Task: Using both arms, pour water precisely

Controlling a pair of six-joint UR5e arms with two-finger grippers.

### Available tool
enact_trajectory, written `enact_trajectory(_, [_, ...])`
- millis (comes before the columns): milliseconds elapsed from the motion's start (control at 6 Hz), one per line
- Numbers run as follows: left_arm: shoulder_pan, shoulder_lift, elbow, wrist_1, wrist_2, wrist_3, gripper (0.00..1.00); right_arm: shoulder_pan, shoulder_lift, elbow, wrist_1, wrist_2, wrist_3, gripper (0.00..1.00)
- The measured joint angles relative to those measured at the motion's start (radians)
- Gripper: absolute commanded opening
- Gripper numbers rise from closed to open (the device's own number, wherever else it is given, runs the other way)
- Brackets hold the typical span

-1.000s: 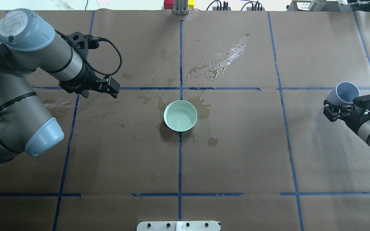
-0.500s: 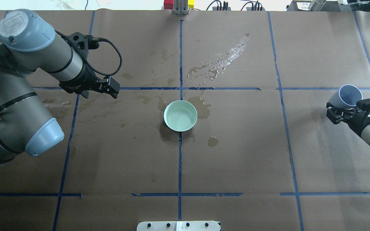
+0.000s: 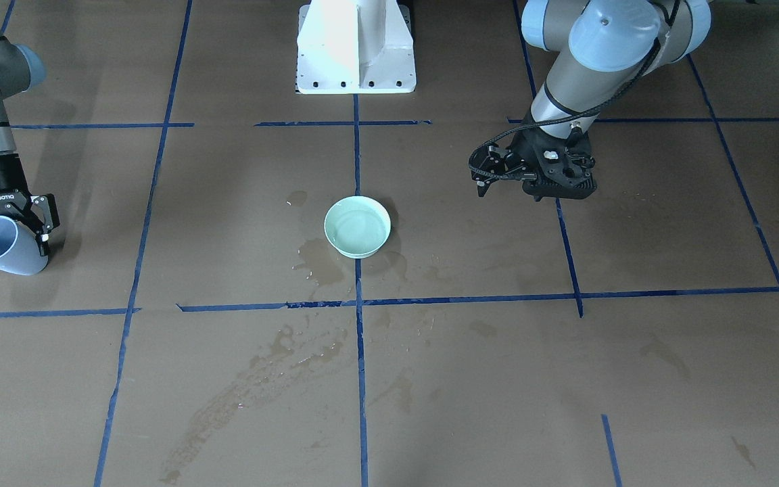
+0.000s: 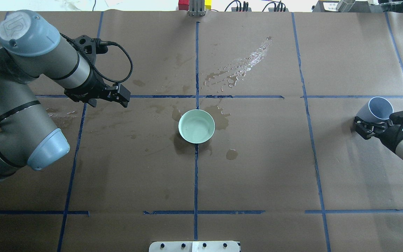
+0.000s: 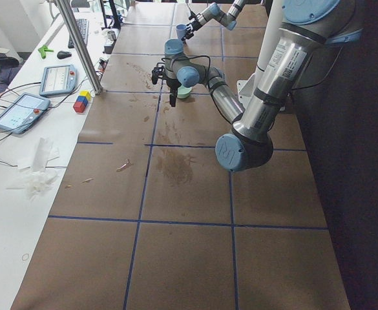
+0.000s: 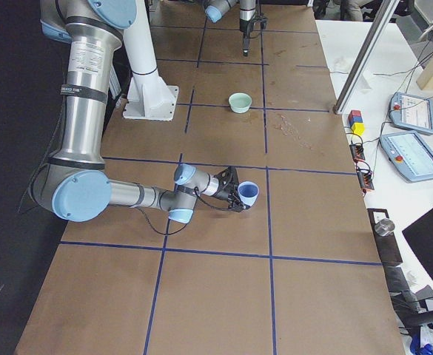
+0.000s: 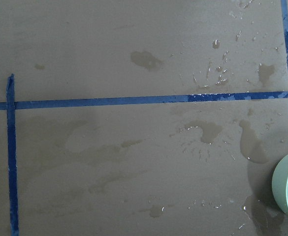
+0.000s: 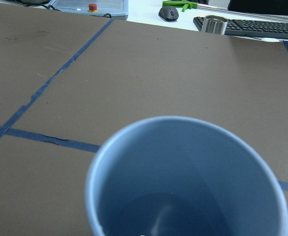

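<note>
Overhead view showed the right gripper (image 4: pixel 380 121) clamped on a tilted blue cup (image 4: pixel 378 106); the left gripper (image 4: pixel 121 95), empty.

overhead and front views opposite each other, end views along the table (image 4: pixel 257 175), bowl (image 4: pixel 196 126) common to all

right gripper (image 6: pixel 237 194) clasping blue cup (image 6: pixel 249 193), green bowl (image 6: pixel 240 102) beyond

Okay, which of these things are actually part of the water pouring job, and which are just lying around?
Job: blue cup, tilted in the right gripper; green bowl at the centre; left gripper, holding nothing.
Lying about: water spills; teach pendants; coloured blocks; keyboard; mouse.
</note>
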Motion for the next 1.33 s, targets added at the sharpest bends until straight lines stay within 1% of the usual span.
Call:
enact_trajectory(167, [0.000, 0.000, 0.000, -0.001, 0.000, 0.000, 1.00, 0.000, 0.000, 0.001, 0.001, 0.002, 0.000, 0.79])
enact_trajectory(333, [0.000, 0.000, 0.000, -0.001, 0.001, 0.001, 1.00, 0.000, 0.000, 0.001, 0.001, 0.002, 0.000, 1.00])
enact_trajectory(833, [0.000, 0.000, 0.000, 0.000, 0.000, 0.001, 1.00, -0.001, -0.007, 0.004, 0.009, 0.001, 0.000, 1.00])
enact_trajectory(1333, [0.000, 0.000, -0.005, 0.000, 0.000, 0.000, 1.00, -0.028, -0.045, 0.005, 0.074, 0.003, 0.000, 1.00])
